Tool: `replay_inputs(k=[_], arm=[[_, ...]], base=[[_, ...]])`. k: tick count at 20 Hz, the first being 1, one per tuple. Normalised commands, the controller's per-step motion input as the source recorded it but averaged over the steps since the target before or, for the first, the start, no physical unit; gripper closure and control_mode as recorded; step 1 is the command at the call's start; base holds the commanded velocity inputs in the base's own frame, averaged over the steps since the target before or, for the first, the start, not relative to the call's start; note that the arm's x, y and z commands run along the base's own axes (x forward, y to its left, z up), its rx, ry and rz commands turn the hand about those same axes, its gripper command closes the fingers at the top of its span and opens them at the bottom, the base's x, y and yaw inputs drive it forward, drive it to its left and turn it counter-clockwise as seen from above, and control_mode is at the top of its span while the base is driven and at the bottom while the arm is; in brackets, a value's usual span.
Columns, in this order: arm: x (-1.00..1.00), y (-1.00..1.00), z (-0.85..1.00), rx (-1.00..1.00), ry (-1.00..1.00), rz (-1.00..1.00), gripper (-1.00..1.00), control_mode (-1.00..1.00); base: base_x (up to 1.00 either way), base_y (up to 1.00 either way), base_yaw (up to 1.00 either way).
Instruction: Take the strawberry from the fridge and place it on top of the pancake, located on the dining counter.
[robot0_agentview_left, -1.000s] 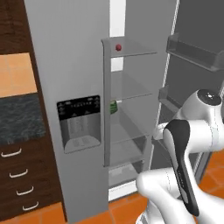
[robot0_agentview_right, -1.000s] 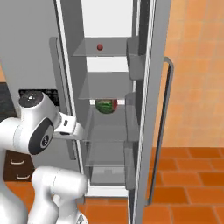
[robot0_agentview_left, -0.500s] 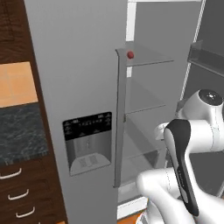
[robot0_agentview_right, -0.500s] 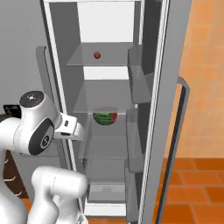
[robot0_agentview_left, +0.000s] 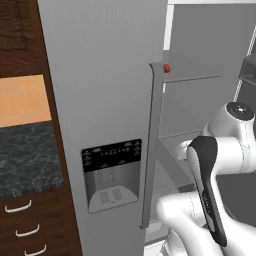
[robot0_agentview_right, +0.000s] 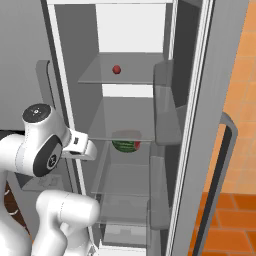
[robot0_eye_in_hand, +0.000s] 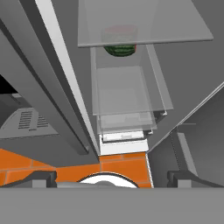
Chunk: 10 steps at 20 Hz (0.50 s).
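The grey fridge (robot0_agentview_left: 102, 95) stands right before me, its right door swung open. The strawberry (robot0_agentview_right: 116, 69), a tiny red fruit, lies on the upper glass shelf (robot0_agentview_right: 95, 77); it also peeks past the left door's handle as a red dot (robot0_agentview_left: 166, 68). My gripper (robot0_eye_in_hand: 113, 180) is open with nothing between its fingertips (robot0_eye_in_hand: 43, 179). It hangs low in front of the open compartment, well below the strawberry, and looks down over the lower shelves. The pancake and the dining counter are out of view.
A green-rinded watermelon piece (robot0_agentview_right: 126, 145) rests on the middle shelf. The open door (robot0_agentview_right: 200, 125) with its bins (robot0_agentview_right: 164, 117) and long handle (robot0_agentview_right: 222, 165) bounds the right side. A dark granite worktop (robot0_agentview_left: 25, 160) lies left of the fridge. Orange floor tiles (robot0_eye_in_hand: 124, 167) show below.
The base has driven closer to the fridge, so the whole scene looms larger and has shifted in both base views. The arm keeps about the same pose.
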Motion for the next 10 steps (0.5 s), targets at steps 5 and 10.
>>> replay_inputs(k=[5, 10], arm=[[0.00, 0.00, 0.00, 0.00, 0.00, 0.00, -1.00, 1.00], [0.00, 0.00, 0.00, 0.00, 0.00, 0.00, -1.00, 1.00]], base=[[0.00, -0.41, 0.04], [0.10, -0.33, 0.02]])
